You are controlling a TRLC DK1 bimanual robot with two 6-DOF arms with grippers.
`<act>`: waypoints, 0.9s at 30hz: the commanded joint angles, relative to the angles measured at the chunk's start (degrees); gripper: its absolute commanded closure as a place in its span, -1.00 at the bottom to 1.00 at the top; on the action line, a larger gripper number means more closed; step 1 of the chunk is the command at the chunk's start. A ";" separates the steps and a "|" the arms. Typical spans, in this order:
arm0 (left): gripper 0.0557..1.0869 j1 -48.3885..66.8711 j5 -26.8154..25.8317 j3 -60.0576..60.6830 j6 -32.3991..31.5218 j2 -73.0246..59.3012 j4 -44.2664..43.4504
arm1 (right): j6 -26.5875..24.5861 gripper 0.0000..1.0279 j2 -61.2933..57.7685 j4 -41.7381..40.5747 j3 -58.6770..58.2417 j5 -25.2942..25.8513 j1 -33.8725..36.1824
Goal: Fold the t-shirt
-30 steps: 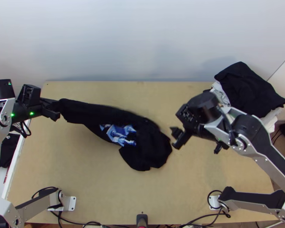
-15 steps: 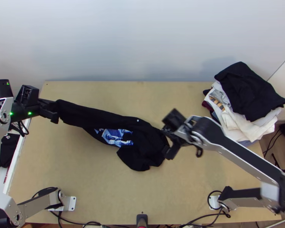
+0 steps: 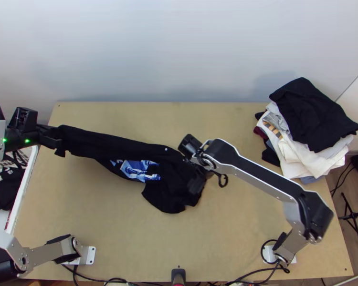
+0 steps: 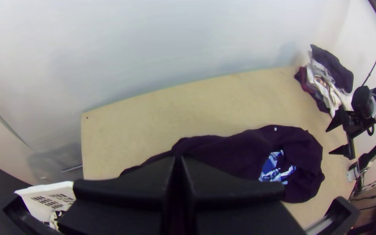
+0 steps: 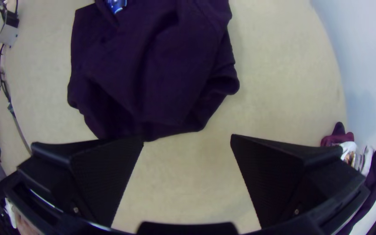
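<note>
The black t-shirt (image 3: 105, 144) lies bunched in a long strip slanting across the table, its blue-and-white print partly exposed and its wider end at the right. At its far-left end, my left gripper (image 3: 58, 142) is shut on the cloth; the fingers of the left gripper (image 4: 178, 162) meet in the left wrist view, with the shirt (image 4: 236, 148) beyond them. Over the wide right end is my right gripper (image 3: 196, 182). In the right wrist view the right gripper (image 5: 188, 138) stands open, nothing between its fingers, close to the edge of the shirt (image 5: 153, 65).
A stack of folded clothes (image 3: 300, 126), black on top of white, sits at the table's back right corner. A white basket (image 3: 24, 190) holding dark cloth stands beside the left edge. Bare tabletop (image 3: 131, 238) lies in front of the shirt.
My right gripper has moved left from beside the shirt to over its right end. My left gripper has drawn slightly left, and the shirt has shifted left with it.
</note>
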State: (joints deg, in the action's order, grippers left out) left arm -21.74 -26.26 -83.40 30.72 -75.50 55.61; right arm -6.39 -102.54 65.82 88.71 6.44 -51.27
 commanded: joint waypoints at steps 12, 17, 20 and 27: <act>0.92 -3.84 -0.90 -0.72 1.62 -3.51 -0.86 | 1.56 -0.72 -14.09 -0.26 14.30 -0.20 -9.91; 0.92 -5.51 -1.42 -0.10 2.85 -3.77 -0.95 | 2.53 -0.72 -15.93 0.80 16.94 -0.20 -10.70; 0.92 -5.69 -1.42 0.25 3.29 -4.12 -1.30 | 2.53 -0.72 -16.11 1.33 18.96 -0.20 -11.49; 0.92 -5.69 -1.51 0.25 3.29 -5.00 -1.74 | 3.32 -0.71 -19.27 1.33 21.60 -0.02 -13.69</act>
State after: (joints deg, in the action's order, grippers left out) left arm -27.00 -27.66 -83.26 33.69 -79.79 54.24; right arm -3.60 -118.69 66.92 107.11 6.26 -62.92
